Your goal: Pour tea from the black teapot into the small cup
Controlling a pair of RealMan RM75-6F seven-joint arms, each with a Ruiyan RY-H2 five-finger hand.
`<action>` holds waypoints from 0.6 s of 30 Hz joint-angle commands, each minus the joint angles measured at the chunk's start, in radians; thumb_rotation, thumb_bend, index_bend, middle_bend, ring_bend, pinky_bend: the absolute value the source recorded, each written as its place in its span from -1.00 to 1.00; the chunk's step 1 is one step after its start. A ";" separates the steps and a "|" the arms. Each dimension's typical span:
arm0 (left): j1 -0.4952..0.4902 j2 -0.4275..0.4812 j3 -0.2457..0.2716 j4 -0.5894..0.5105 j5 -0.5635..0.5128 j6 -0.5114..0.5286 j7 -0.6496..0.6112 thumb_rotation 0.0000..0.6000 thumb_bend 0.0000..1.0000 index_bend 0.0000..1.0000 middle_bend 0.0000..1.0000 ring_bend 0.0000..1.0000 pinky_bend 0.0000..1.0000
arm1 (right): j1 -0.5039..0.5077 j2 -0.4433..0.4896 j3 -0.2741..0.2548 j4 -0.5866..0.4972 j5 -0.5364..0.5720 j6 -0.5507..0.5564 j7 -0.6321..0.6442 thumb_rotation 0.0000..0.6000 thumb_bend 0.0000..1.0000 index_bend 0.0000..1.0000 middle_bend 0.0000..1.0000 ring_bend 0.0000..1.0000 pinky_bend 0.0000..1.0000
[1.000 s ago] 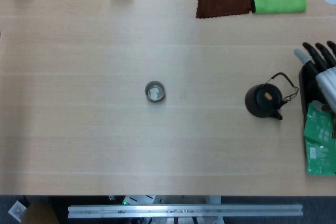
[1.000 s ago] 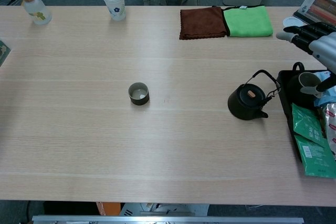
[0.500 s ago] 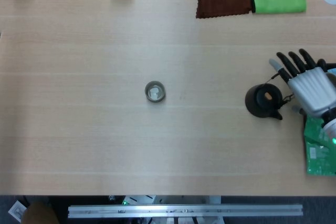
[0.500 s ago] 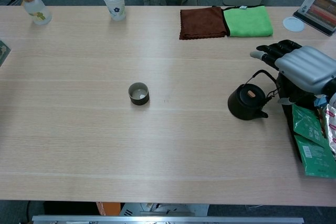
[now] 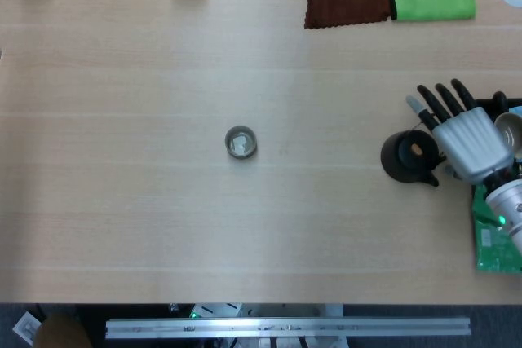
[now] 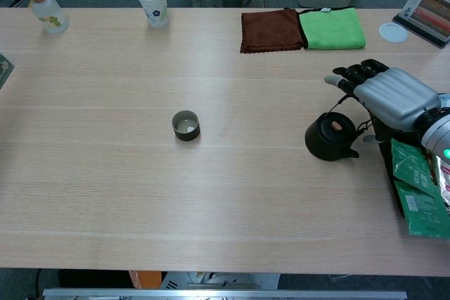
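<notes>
The right hand (image 5: 466, 138), empty with fingers spread, is held over the teapot (image 6: 329, 136) handle, apparently for grasping; the cup (image 5: 241, 143) is set well apart on the bench (image 5: 163, 218).

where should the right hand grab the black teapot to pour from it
Probably by the thin wire handle that arches over the lid of the black teapot. It stands upright and leaves a gap to hook fingers under. The right hand is already open above it on the right, so coming down from above on that side looks shortest. The small cup sits well to the left.
</notes>
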State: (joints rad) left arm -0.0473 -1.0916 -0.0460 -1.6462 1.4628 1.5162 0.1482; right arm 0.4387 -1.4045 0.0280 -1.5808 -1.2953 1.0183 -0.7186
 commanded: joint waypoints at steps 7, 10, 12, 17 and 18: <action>0.006 0.002 0.000 0.022 -0.004 0.005 -0.026 1.00 -0.60 -0.69 -0.59 -0.61 -0.67 | 0.018 -0.036 0.004 -0.010 0.045 0.012 -0.055 1.00 -1.00 -1.00 -1.00 -1.00 -1.00; 0.008 0.003 0.000 0.029 -0.005 0.004 -0.036 1.00 -0.60 -0.69 -0.59 -0.61 -0.67 | 0.024 -0.046 0.009 -0.019 0.066 0.020 -0.074 1.00 -1.00 -1.00 -1.00 -1.00 -1.00; 0.009 0.005 0.000 0.032 -0.006 0.005 -0.044 1.00 -0.60 -0.69 -0.59 -0.61 -0.67 | 0.030 -0.055 0.012 -0.021 0.078 0.023 -0.090 1.00 -1.00 -1.00 -1.00 -1.00 -1.00; 0.013 0.004 0.000 0.043 -0.007 0.008 -0.055 1.00 -0.60 -0.69 -0.59 -0.61 -0.67 | 0.043 -0.077 0.016 -0.017 0.103 0.030 -0.117 1.00 -1.00 -1.00 -1.00 -1.00 -1.00; 0.013 0.004 0.000 0.046 -0.008 0.008 -0.057 1.00 -0.60 -0.69 -0.59 -0.61 -0.67 | 0.046 -0.083 0.018 -0.015 0.109 0.033 -0.120 1.00 -1.00 -1.00 -1.00 -1.00 -1.00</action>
State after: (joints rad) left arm -0.0344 -1.0871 -0.0459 -1.6014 1.4551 1.5243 0.0922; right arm 0.4816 -1.4834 0.0441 -1.5977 -1.1904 1.0484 -0.8353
